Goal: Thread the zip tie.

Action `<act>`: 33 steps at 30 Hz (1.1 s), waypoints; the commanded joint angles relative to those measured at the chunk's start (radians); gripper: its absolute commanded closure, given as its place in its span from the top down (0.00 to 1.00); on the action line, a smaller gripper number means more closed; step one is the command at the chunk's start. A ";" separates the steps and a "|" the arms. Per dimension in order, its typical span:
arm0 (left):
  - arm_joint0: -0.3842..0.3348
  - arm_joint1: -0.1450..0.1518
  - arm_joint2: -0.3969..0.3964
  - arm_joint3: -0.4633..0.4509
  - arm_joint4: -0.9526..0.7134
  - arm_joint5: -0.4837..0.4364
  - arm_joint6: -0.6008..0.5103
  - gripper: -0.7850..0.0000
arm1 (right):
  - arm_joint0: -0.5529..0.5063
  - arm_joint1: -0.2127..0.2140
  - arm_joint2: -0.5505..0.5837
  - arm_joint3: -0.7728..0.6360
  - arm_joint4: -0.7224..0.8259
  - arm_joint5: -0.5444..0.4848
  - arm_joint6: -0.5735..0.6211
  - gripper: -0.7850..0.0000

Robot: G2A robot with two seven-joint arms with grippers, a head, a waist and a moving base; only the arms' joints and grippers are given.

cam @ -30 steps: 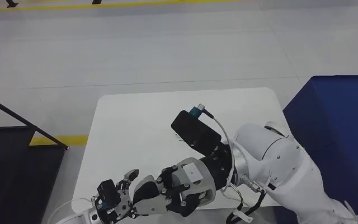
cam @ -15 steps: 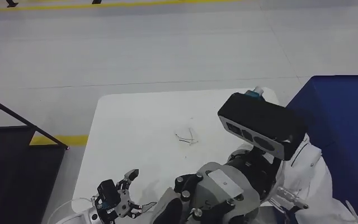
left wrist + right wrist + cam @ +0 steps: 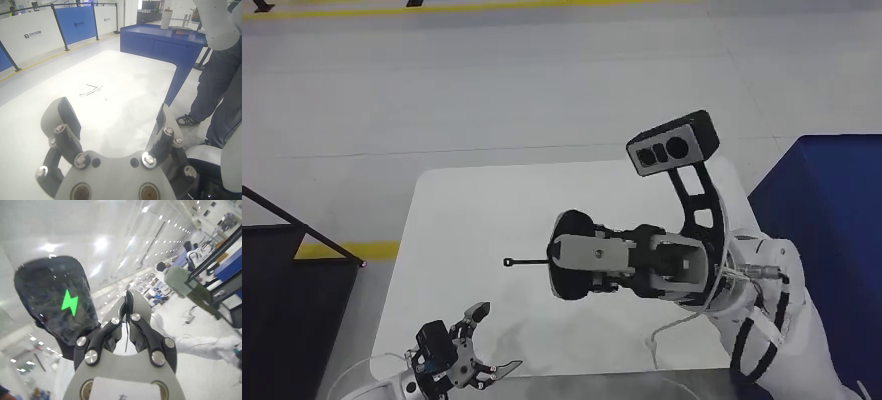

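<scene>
My right gripper (image 3: 552, 262) hangs above the middle of the white table (image 3: 472, 220), shut on a black zip tie (image 3: 525, 263) whose head end sticks out sideways. In the right wrist view the zip tie (image 3: 127, 336) runs as a thin strip between the closed fingers of the right gripper (image 3: 127, 294). My left gripper (image 3: 494, 340) rests at the table's front edge, open and holding nothing. Beyond the left gripper (image 3: 113, 106), a few loose zip ties (image 3: 91, 89), black and white, lie on the table (image 3: 132, 75).
A blue cabinet (image 3: 832, 200) stands against the table's right side, and a dark barrier (image 3: 282, 300) stands on the left. A person's legs (image 3: 213, 91) are on the floor beside the cabinet (image 3: 160, 39).
The right arm rose from beside the left gripper at the front edge, swung up, and now holds the zip tie over the table's middle. The left gripper stayed put.
</scene>
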 commanded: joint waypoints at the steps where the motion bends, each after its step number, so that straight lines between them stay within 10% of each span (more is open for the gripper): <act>1: 0.000 0.000 0.000 0.000 0.000 0.000 0.000 1.00 | -0.019 -0.002 -0.016 0.019 0.113 0.072 0.005 0.00; 13: 0.000 0.000 0.000 0.000 0.000 0.000 0.000 1.00 | -0.056 -0.019 -0.079 -0.014 0.234 0.129 0.023 0.00; 25: 0.000 0.000 0.000 0.000 0.000 0.000 0.000 1.00 | 0.012 -0.006 0.063 -0.111 -0.896 -0.454 0.067 0.00; 33: 0.000 0.000 0.000 0.000 0.000 0.000 0.000 1.00 | -0.032 -0.011 0.050 -0.125 -0.950 -0.623 -0.034 0.00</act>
